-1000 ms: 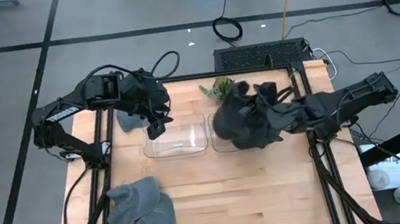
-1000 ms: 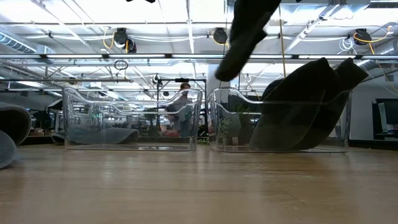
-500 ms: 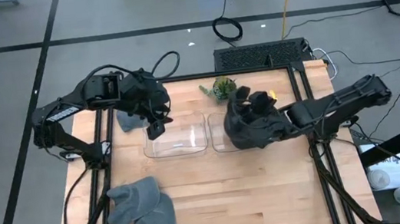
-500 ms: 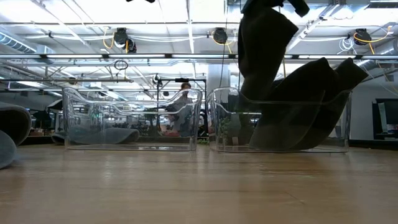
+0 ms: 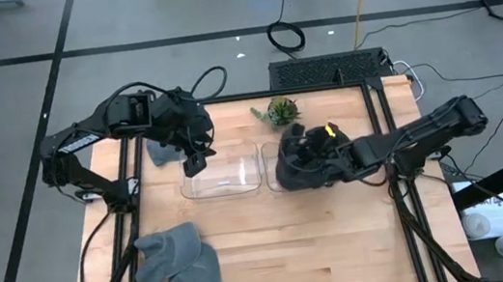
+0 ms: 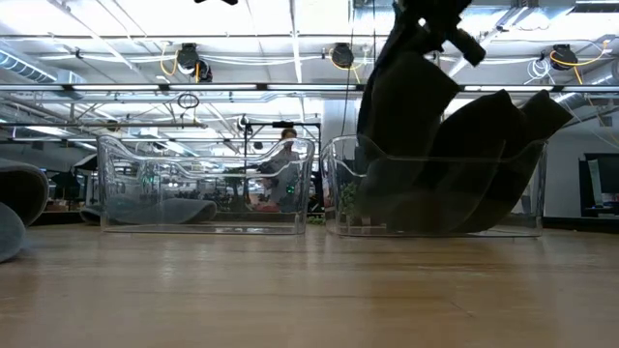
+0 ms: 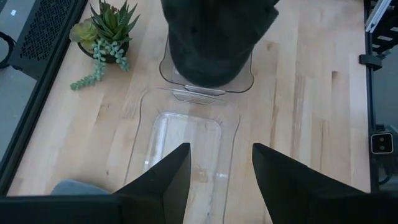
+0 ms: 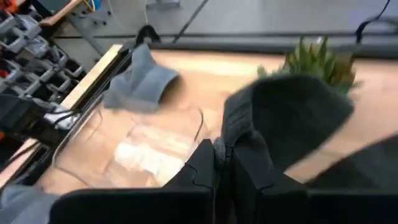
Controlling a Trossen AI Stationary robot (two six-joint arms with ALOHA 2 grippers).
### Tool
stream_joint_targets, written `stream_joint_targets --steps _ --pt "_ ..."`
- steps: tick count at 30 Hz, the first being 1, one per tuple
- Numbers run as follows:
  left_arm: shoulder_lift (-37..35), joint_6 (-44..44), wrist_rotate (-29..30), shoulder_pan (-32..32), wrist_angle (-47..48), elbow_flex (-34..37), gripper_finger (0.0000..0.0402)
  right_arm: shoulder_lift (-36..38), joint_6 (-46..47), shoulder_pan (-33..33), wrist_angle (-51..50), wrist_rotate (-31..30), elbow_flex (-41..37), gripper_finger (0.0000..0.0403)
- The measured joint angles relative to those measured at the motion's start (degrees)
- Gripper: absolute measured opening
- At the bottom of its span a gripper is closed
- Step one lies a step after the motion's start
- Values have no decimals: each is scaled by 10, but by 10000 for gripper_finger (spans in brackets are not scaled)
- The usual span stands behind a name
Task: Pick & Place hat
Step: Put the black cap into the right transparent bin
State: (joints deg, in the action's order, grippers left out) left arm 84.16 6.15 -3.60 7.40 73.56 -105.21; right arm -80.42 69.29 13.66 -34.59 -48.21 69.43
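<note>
A: Wooden worktop (image 5: 275, 245), pale planks; on it two clear plastic bins, the left bin (image 5: 222, 175) empty, the right bin (image 6: 435, 188) already full of dark fabric.

B: And the hat?

A: The dark knit hat (image 6: 401, 106), soft and floppy, hangs half inside the right bin, pinched by the right gripper (image 8: 225, 163). Placing step, I'd say; next it should let go.

B: The left gripper (image 7: 217, 171)?

A: Spread, waiting above the empty bin.
</note>
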Motion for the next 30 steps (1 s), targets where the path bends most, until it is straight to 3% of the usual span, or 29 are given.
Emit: stream_joint_targets --steps 10,21,30 --pt "0 -5 0 0 0 0 182 -1 43 -5 74 35 -111 11" --pt "0 -4 1 0 -1 0 182 7 39 -7 91 48 -143 13" --pt "0 -4 2 0 -1 0 182 72 -21 -7 112 53 -143 102"
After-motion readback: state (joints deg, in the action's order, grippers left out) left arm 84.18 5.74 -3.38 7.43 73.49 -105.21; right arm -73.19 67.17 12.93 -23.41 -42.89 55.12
